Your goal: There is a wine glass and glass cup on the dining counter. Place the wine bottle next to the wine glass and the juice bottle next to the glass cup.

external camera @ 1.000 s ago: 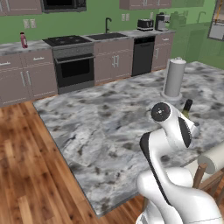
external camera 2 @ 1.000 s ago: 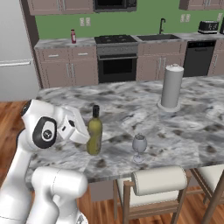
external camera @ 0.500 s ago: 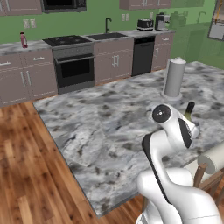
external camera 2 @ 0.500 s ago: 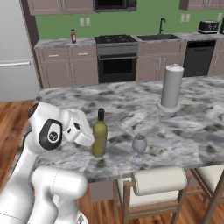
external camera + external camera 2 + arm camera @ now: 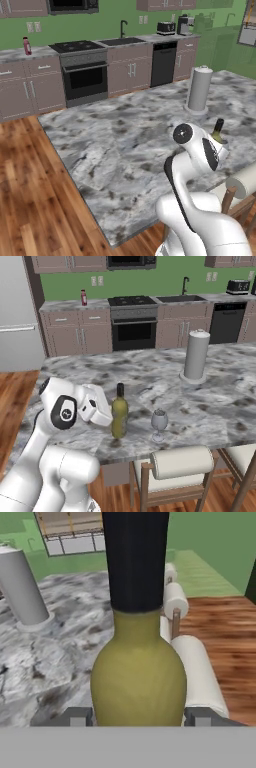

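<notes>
Green-walled kitchen, brown cabinets and oven at the back; I'm parked at the near edge of the marbled counter [image 5: 220, 401] with stools [image 5: 182, 462] below it. My gripper [image 5: 106, 415] is clamped on the bottle [image 5: 119, 415], fingers either side of its olive body in the hand view [image 5: 137, 677], black neck straight up so it's upright. Bottle sits low over the counter just beside the glass [image 5: 159, 421], glass at roughly 3 o'clock of it, a small gap between. Contact with the stone I can't confirm. Towel roll [image 5: 195, 355] stands well apart toward 1 o'clock. Juice [image 5: 83, 297] waits on the wall counter at 11 o'clock. Step in hand looks like the set-down: I'd lower straight, keep it vertical, feel it seat, then open and back out away from the glass so the fingers don't clip its stem. Versus a second ago: bottle and hand have slid right along the counter, closing on the glass; base views unchanged, so the arm moved, not the base. Grip stayed closed.
</notes>
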